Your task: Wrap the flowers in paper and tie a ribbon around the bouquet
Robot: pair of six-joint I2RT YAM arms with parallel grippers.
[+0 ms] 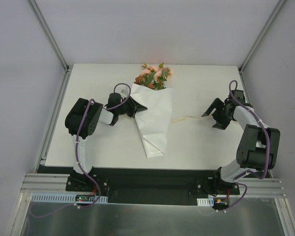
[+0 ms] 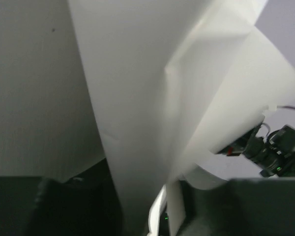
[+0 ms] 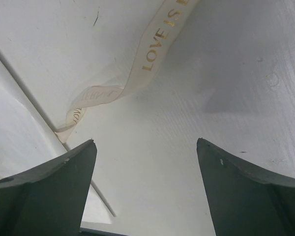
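The bouquet lies mid-table as a white paper point(image 1: 155, 123) cone, its narrow end toward me and the flowers point(image 1: 155, 76) at its far, wide end. My left gripper point(image 1: 138, 106) is at the cone's left edge. In the left wrist view, folds of the paper point(image 2: 137, 98) run between the dark fingers point(image 2: 54, 206), loose, with a gap between the layers. The cream ribbon point(image 1: 186, 118) lies flat, running from the cone's right edge toward my right gripper point(image 1: 214, 117). That gripper point(image 3: 146, 142) is wide open over bare table, with the ribbon point(image 3: 152, 54), printed in gold letters, just ahead of it.
White walls and metal frame posts point(image 1: 49, 34) close in the table point(image 1: 98, 147) on three sides. The paper's edge point(image 3: 14, 113) shows at the left of the right wrist view. The right arm point(image 2: 275, 147) is visible past the paper in the left wrist view.
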